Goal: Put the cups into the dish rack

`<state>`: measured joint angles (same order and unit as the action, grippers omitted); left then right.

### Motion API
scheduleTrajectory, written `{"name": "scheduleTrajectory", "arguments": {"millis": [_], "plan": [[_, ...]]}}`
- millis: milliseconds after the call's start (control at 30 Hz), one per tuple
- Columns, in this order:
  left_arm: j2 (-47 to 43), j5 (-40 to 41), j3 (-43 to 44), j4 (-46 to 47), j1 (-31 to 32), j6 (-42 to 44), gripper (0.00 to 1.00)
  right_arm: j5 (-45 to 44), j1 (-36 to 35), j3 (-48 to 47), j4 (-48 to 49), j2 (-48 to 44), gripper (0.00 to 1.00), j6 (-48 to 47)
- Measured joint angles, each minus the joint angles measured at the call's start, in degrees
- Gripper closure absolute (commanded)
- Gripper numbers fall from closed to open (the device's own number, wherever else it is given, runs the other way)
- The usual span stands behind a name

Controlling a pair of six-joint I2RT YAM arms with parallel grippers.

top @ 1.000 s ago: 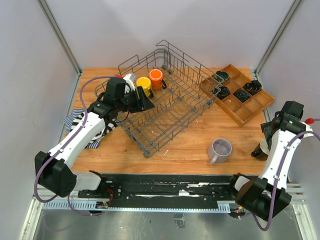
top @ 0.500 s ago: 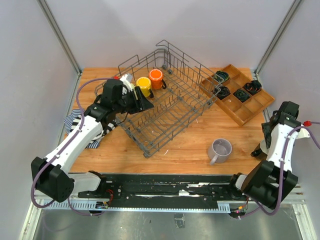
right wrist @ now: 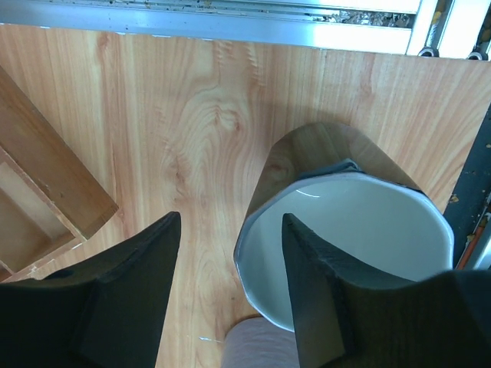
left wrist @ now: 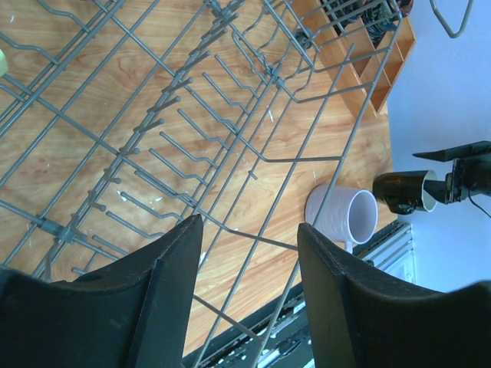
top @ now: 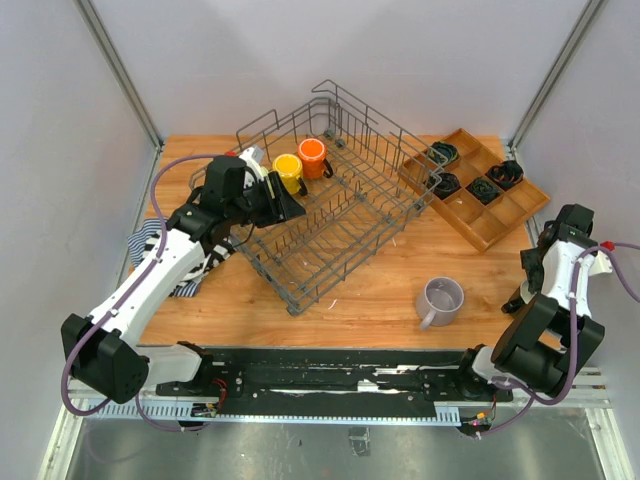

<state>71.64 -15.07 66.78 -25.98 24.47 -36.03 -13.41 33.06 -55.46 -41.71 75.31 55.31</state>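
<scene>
The black mug point(top: 516, 299) is almost wholly hidden in the overhead view beneath the right arm, at the right edge of the tabletop point(top: 370, 290) towards its near corner. The right gripper point(top: 522, 290) is poorly seen there too. The pale cream mug point(top: 253, 156) is reduced to a sliver behind the left arm, at the far-left side of the dish rack point(top: 345, 228). A striped cloth point(top: 150, 245) is partly covered by that arm.

What is hidden overhead is shown by the right wrist camera: the black mug's white inside and glossy wall. One finger point(right wrist: 322, 299) is placed over the opening and the other outside the wall, with bare wood visible between that outer finger and the mug, so the jaws are apart and nothing is clamped. The left gripper point(left wrist: 249, 230) is seen spread and empty above the rack's tines.

The yellow mug point(top: 288, 168) and orange mug point(top: 313, 153) are seen against the rack's far-left side. The lavender mug point(top: 440, 298) is seen upright near the tabletop's near edge, right of the middle.
</scene>
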Motion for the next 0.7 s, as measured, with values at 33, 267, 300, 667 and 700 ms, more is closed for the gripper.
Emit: {"name": "scheduleTrajectory", "arguments": {"millis": [33,267,300,667,700], "plan": [[0.0,0.0,0.1,0.0,0.0,0.0,0.43,0.2,0.0,0.2,0.4,0.3,0.48,-0.2],[0.0,0.0,0.2,-0.3,0.0,-0.1,0.43,1.4,0.0,1.4,1.9,0.6,0.64,-1.7],[0.0,0.0,0.3,-0.3,0.0,-0.1,0.43,1.6,0.0,1.8,2.2,0.6,0.69,-1.9],[0.3,-0.6,0.4,-0.1,0.0,-1.4,0.43,5.8,0.1,4.6,4.4,-3.1,0.99,-7.6],[0.5,-1.0,0.4,0.1,0.0,-1.6,0.43,7.5,0.1,4.7,4.8,-3.6,0.99,-8.1]]}}
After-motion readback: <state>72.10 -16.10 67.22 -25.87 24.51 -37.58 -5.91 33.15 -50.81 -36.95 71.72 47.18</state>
